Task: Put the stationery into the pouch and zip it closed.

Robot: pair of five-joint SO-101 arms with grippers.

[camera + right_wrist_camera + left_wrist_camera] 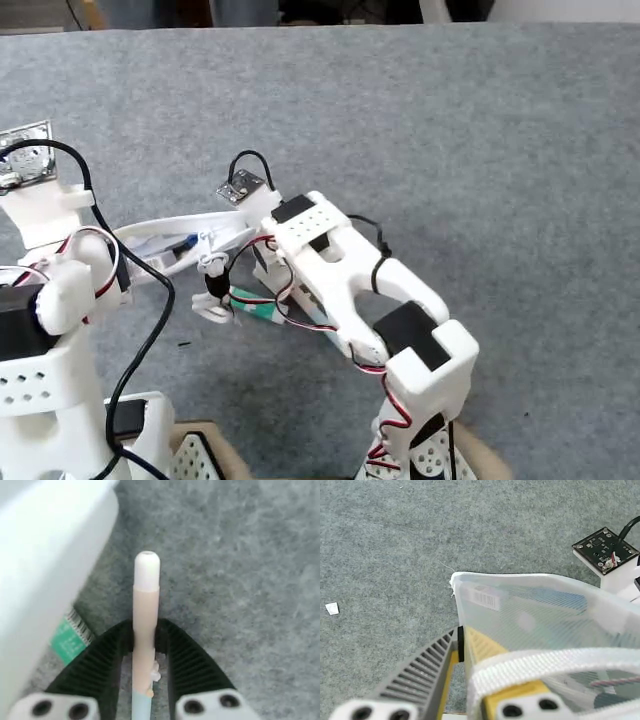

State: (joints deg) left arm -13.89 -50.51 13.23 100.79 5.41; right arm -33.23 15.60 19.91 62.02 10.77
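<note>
My left gripper [459, 643] is shut on the edge of a white mesh pouch [540, 615], held up off the grey mat. Through the mesh I see a blue-striped item [555, 599] and a barcode label. In the high view the pouch [170, 238] hangs between the two arms. My right gripper [146, 632] is shut on a beige pen with a white cap [147, 587], which points away over the mat, close beside the pouch. A green stationery item [256, 309] lies on the mat under the right arm [335, 265], and it also appears beside the right gripper [70, 639].
The grey mat [480, 140] covers the whole table, with open room at the back and right. A small white scrap [331, 608] lies on the mat. The right arm's camera board [605, 549] is close to the pouch's far end.
</note>
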